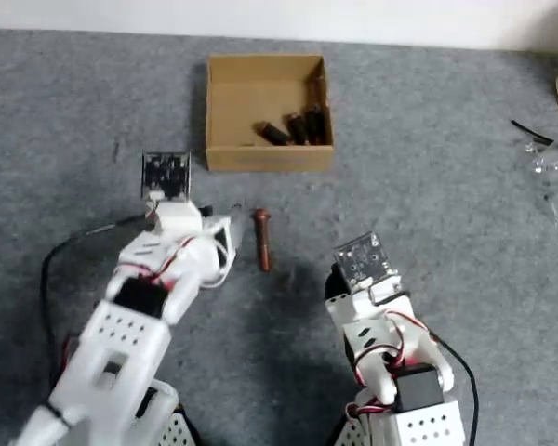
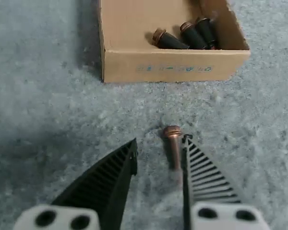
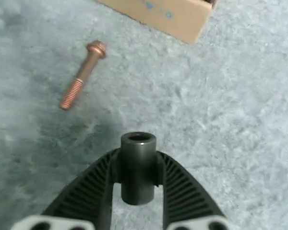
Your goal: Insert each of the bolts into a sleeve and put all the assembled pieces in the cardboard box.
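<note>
Overhead and wrist pictures of two robot arms at a grey, felt-like surface [image 1: 465, 111]. A cardboard box [image 1: 268, 158] sat at the far side, open, with three assembled pieces [image 1: 296, 128] lying in one of its corners. One copper bolt [image 1: 261, 240] lay loose just in front of the box's near wall, head towards the box.

The left gripper [image 2: 159, 142] hung above the surface to the left of that bolt with its fingers spread. The shank lay below and beyond them, not yet between them. The right gripper [image 3: 138, 155], farther from the box, had its fingers pinching a dark sleeve [image 3: 138, 172] with the open bore pointing away from the wrist.

The step in hand looked like picking up the bolt. It would go best with the fingers centred on the shank first and closing near the head. That would keep the round bolt from rolling and leave the threaded end free for the sleeve.

Open surface lay between the box and both arms. The box's near wall was the only edge close by. Some clutter [image 1: 544, 153] lay well off to one side of the box.
</note>
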{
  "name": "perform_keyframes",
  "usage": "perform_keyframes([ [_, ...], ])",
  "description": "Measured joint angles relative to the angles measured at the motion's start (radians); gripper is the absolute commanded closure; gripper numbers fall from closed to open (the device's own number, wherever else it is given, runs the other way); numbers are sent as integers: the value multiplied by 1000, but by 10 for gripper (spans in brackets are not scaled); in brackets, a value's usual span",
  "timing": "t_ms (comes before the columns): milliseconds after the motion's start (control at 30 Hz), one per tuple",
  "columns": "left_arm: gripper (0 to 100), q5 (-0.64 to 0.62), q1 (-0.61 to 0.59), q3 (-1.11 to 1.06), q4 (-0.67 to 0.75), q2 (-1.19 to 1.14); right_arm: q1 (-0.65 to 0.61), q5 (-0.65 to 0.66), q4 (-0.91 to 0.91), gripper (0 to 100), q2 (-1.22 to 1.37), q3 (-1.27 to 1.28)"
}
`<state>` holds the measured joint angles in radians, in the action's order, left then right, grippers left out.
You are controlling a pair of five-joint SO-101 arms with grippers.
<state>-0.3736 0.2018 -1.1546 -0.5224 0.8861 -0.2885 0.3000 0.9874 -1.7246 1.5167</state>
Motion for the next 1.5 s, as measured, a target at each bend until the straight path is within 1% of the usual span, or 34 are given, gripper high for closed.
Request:
perform_keyframes([
  [100,761,-2,17,63,0,-101,29,0,-5,994,-52,25],
  [267,771,8,68,161,0,-284,38,0,-5,994,-97,29],
  [400,769,8,109,238,0,-427,46,0,-61,994,-98,72],
  [533,768,8,112,318,0,-560,49,0,-101,994,-98,115],
  [867,768,8,112,493,-6,-862,49,0,-110,994,-98,118],
  [1133,768,8,112,661,-207,-1008,49,0,-110,994,-98,118],
  [1400,768,8,81,816,-301,-1171,49,0,-110,994,-98,118],
  [1500,769,8,71,908,-370,-1232,49,0,-110,994,-98,118],
])
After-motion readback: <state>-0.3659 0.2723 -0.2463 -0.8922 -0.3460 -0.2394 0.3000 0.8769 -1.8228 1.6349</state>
